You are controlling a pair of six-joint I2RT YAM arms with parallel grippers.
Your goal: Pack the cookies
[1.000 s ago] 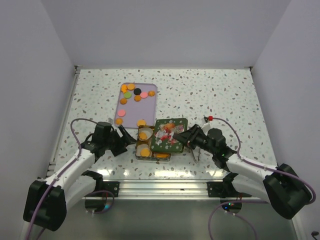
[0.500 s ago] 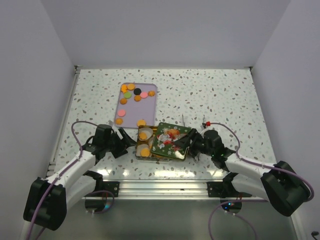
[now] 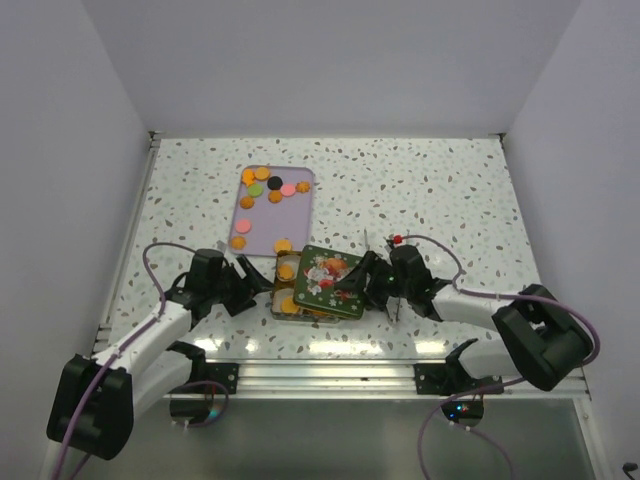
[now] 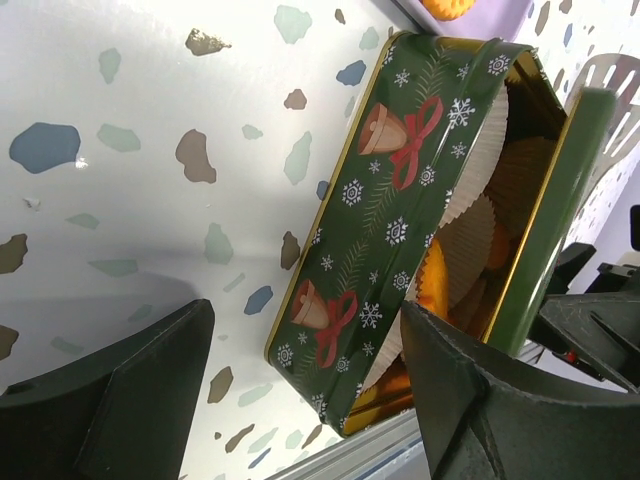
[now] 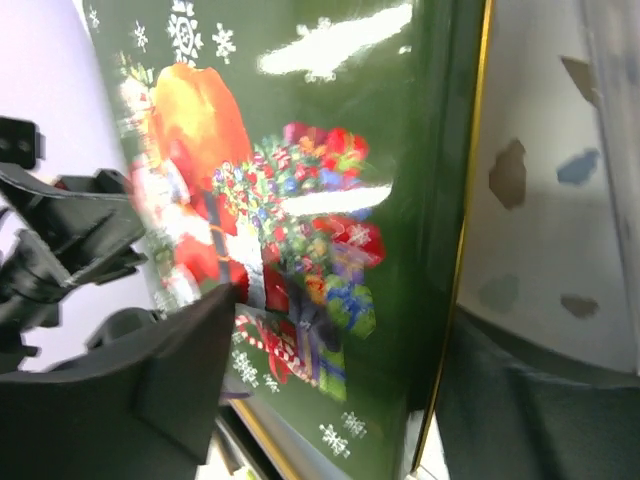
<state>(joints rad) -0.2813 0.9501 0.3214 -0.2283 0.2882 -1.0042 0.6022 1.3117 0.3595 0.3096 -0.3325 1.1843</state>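
Note:
Several cookies lie on a purple tray, mostly orange, some pink, green and black. More orange cookies sit in white paper cups in an open green tin. My right gripper is letting go of the tin's Christmas lid at its right edge, and the lid rests tilted over the tin's right part. In the right wrist view the lid fills the space between the fingers of the right gripper. My left gripper is open at the tin's left side. In the left wrist view the tin lies ahead of the left gripper.
The tin stands close to the table's front edge, by a metal rail. Side walls close in the speckled table on the left, right and back. A cable with a red tip loops by the right wrist.
My right gripper has carried the lid to the left, so it now covers more of the tin. The left arm has hardly moved.

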